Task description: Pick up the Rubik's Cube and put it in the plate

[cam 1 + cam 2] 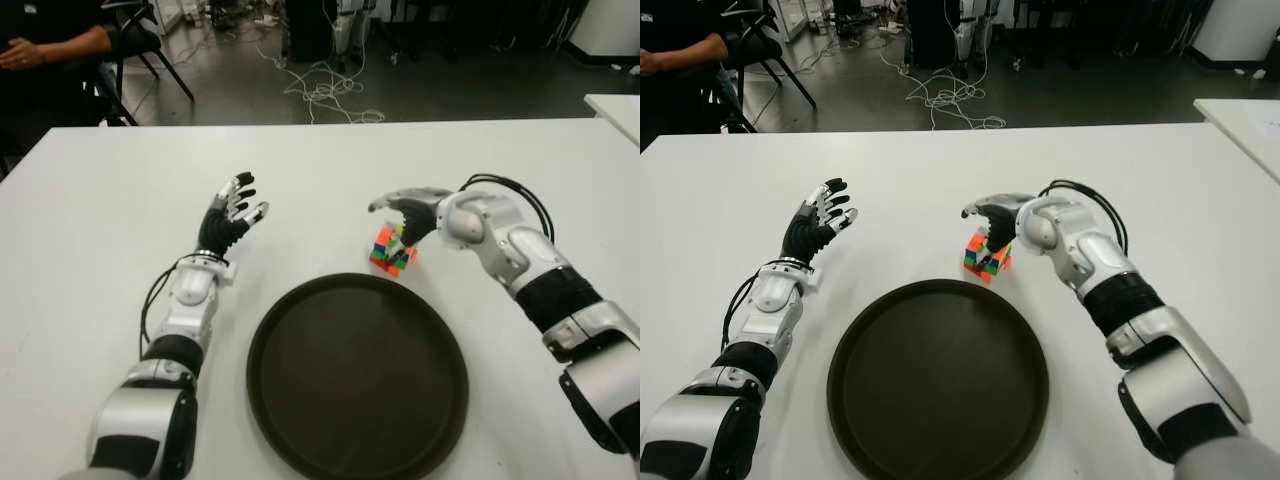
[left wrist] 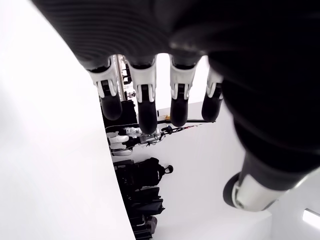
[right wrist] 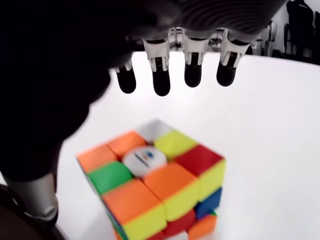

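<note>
Right robot hand [image 1: 405, 215] hides Rubik's Cube [image 1: 392, 252] top

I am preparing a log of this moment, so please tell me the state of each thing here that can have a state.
Rubik's Cube: scrambled, on the table beside the plate's far rim, not grasped.
Plate: holds nothing.
Right robot hand: open, fingers spread just above the cube.
Left robot hand: open, holds nothing, left of the plate.

White table [image 1: 90, 230]: Rubik's Cube [image 1: 392, 251] just beyond dark round plate [image 1: 300, 440].
</note>
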### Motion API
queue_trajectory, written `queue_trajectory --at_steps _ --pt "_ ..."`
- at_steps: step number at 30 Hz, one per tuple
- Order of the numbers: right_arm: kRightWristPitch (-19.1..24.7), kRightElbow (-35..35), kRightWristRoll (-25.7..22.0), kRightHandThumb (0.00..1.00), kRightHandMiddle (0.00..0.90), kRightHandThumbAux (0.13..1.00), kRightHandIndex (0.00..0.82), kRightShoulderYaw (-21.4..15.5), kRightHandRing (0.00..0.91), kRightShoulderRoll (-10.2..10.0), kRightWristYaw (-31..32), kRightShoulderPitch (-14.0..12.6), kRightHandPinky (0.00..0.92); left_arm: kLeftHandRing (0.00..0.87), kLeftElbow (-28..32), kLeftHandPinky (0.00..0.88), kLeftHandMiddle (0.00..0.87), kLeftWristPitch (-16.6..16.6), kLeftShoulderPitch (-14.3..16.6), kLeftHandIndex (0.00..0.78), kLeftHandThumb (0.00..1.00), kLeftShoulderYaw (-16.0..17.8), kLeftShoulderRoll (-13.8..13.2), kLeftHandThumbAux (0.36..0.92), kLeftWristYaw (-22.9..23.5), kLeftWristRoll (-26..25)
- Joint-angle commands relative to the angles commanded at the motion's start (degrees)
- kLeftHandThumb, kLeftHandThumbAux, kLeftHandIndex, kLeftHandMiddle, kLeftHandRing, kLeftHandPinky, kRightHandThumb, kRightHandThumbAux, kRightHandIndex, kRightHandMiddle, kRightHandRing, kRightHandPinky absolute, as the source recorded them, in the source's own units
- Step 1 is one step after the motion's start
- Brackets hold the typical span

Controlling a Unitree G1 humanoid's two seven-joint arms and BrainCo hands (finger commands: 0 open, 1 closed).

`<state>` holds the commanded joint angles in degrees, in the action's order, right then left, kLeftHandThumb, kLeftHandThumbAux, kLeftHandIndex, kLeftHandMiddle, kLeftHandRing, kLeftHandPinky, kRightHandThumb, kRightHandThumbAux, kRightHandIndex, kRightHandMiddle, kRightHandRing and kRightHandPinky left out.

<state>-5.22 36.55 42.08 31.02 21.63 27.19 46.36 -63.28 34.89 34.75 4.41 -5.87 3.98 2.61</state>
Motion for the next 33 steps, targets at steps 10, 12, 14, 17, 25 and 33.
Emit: queue_trajectory --at_steps 10,12,14,17,25,33 --pt "-0.5 2.9 -0.2 0.0 0.041 0.69 0.004 0.6 0.049 -0.4 -0.9 0.9 0.045 0.115 0.3 0.112 0.133 0.0 -0.2 0.13 0.0 0.2 0.1 0.718 0.2 -0.3" --pt "-0.8 3.4 -0.2 0.0 0.041 0.695 0.004 0.6 0.049 -0.5 -1.2 1.0 0.046 0.114 0.5 0.112 0.132 0.0 -0.3 0.129 0.0 0.1 0.1 0.724 0.2 -0.2" --pt "-1.0 3.7 -0.2 0.0 0.039 0.698 0.004 0.6 0.048 -0.5 -1.4 1.1 0.045 0.114 0.5 0.112 0.131 0.0 -0.3 0.128 0.0 0.1 0.1 0.732 0.1 -0.2" --pt "-1.2 4.2 -0.2 0.0 0.035 0.701 0.002 0.8 0.045 -0.6 -1.2 1.3 0.041 0.115 0.6 0.115 0.131 -0.1 -0.3 0.128 0.0 0.0 0.1 0.743 -0.1 -0.1" --pt "-1.9 6.7 -0.1 0.0 0.028 0.712 0.0 1.4 0.036 -1.6 -1.4 1.7 0.032 0.119 0.7 0.11 0.14 0.1 -0.3 0.137 0.0 0.2 0.2 0.738 -0.2 -0.2" --pt "-3.2 8.4 -0.1 0.0 0.035 0.706 0.002 1.9 0.039 -2.1 -1.8 2.1 0.03 0.104 1.0 0.083 0.131 0.1 -0.4 0.118 0.0 0.3 0.3 0.719 0.5 -0.7"
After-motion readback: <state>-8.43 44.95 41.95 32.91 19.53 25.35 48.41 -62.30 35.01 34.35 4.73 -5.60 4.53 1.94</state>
